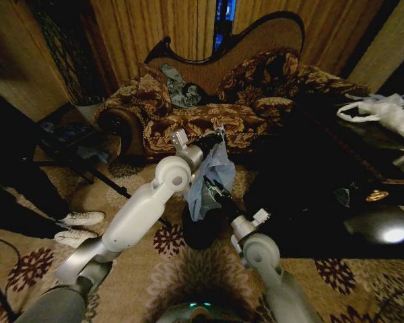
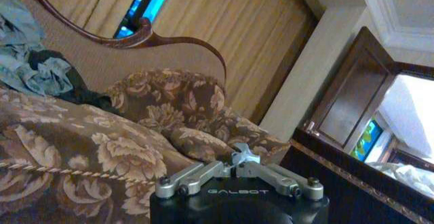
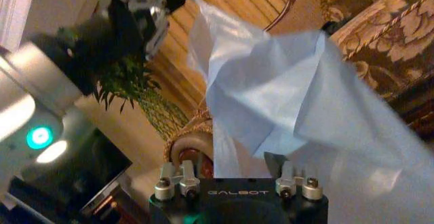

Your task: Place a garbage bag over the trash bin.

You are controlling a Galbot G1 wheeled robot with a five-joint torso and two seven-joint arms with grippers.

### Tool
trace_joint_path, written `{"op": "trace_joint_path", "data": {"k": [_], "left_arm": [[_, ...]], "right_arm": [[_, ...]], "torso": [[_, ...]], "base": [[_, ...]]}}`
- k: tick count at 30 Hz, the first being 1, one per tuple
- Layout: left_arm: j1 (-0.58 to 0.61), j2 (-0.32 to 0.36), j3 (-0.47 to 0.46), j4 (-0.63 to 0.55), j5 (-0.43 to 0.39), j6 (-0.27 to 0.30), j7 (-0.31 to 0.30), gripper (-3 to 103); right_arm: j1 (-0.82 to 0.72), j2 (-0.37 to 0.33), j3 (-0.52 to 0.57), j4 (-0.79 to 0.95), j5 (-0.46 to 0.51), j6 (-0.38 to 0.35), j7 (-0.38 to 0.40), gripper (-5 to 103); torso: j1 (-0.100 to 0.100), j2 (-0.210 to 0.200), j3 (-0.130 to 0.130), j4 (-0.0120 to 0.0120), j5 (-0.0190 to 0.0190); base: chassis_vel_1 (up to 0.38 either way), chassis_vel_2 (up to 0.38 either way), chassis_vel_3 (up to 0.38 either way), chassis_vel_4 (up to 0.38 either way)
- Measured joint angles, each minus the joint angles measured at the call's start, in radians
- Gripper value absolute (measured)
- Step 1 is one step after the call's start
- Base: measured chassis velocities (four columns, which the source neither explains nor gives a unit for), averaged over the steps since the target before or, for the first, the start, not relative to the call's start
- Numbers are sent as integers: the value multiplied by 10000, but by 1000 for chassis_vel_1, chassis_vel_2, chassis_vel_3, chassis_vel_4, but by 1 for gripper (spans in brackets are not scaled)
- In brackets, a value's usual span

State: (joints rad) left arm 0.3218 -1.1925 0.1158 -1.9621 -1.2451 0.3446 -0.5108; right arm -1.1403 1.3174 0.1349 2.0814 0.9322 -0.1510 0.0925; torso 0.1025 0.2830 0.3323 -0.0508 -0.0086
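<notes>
The left end effector [image 1: 219,134] is raised in front of the sofa [image 1: 209,101], its fingers pinched together on the top corner of the garbage bag [image 1: 212,176]. In the left wrist view the two fingers meet on a small tuft of pale film [image 2: 244,157], with the sofa's floral cushions just behind. From that pinch the garbage bag hangs down as a wrinkled, pale blue, translucent sheet toward the trash bin [image 1: 200,231], which stands on the patterned carpet [image 1: 188,269] in front of the sofa, between the two arms. The bag's lower end drapes against the upper part of the trash bin and hides part of its rim; whether any film lies inside the bin cannot be told.

The right end effector [image 1: 214,190] is lower, just above the trash bin and in among the folds of the hanging bag. In the right wrist view the film [image 3: 291,112] spreads wide in front of its fingers [image 3: 169,176], which stand apart with the bag's bottom folds [image 3: 271,148] falling between them; no grip on the film is visible.

A grey-blue garment [image 1: 180,87] lies crumpled on the sofa's seat, well apart from the bin. A white plastic bag [image 1: 384,111] rests on the dark counter [image 1: 363,168] to the right of the sofa.
</notes>
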Motion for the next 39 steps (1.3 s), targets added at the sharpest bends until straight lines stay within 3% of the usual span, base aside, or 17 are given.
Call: {"op": "trace_joint_path", "data": {"k": [2, 4, 5, 8, 9, 15, 19, 24, 25, 26, 30, 33, 34, 37, 39], "left_arm": [[-12, -18, 0, -7, -4, 1, -10, 0], [-35, -45, 0, -37, -14, 2, -29, 0], [-35, -45, 0, -37, -14, 2, -29, 0], [-8, -29, -15, -123, -64, 5, -66, 0], [-8, -29, -15, -123, -64, 5, -66, 0], [79, 180, -99, -163, -110, 10, -62, 0], [132, 229, -204, -64, -35, 10, -13, 0], [182, 272, -226, -92, -13, 10, -4, 0], [195, 282, -226, -115, -13, 10, -7, 0], [217, 303, -228, -166, -19, 9, -15, 0], [245, 377, -246, -260, -57, 9, -27, 0], [288, 467, -304, -363, -122, 9, -28, 0], [288, 467, -304, -363, -122, 9, -28, 0], [362, 529, -323, -417, -142, 9, -23, 0], [375, 528, -323, -443, -148, 9, -22, 0]], "right_arm": [[48, 22, -33, -78, -33, 13, -15, 57], [216, 60, -46, -287, -83, 52, -84, 47], [216, 60, -46, -287, -83, 52, -84, 47], [505, 93, -10, -619, -88, 103, -180, 30], [505, 93, -10, -619, -88, 103, -180, 30], [585, 33, 53, -436, 56, 12, -143, 3], [278, -134, 25, 28, 145, -280, -120, -2], [5, -315, 61, 271, 214, -354, -102, 18], [-31, -341, 82, 321, 240, -358, -72, 18], [-90, -389, 99, 425, 282, -364, 2, 28], [-212, -509, 146, 653, 305, -363, 178, 33], [-431, -745, 227, 1095, 363, -350, 502, 50], [-431, -745, 227, 1095, 363, -350, 502, 50], [-614, -953, 277, 1655, 550, -351, 863, 66], [-631, -1012, 318, 1683, 598, -365, 900, 71]], "torso": [[0, 0, 0, 0, 0], [0, 0, 0, -1, 0], [0, 0, 0, -1, 0], [2, 0, 0, 0, 0], [2, 0, 0, 0, 0], [2, 0, 0, 0, -1], [1, 0, 0, 0, -1], [1, 0, 0, -1, 1], [2, 0, 0, 0, 0], [2, -1, 0, -1, 0], [1, 0, 0, 0, 0], [1, 0, 0, 0, 0], [1, 0, 0, 0, 0], [1, 0, 0, -1, -1], [0, 0, 0, -1, 0]], "base": [[0, 0, 0, 0], [0, 0, 0, 0], [0, 0, 0, 0], [0, 0, 0, 0], [0, 0, 0, 0], [0, 0, 0, 0], [0, 0, 0, 0], [0, 0, 0, 0], [0, 0, 0, 0], [0, 0, 0, 0], [0, 0, 0, 0], [0, 0, 0, 0], [0, 0, 0, 0], [0, 0, 0, 0], [0, 0, 0, 0]]}}
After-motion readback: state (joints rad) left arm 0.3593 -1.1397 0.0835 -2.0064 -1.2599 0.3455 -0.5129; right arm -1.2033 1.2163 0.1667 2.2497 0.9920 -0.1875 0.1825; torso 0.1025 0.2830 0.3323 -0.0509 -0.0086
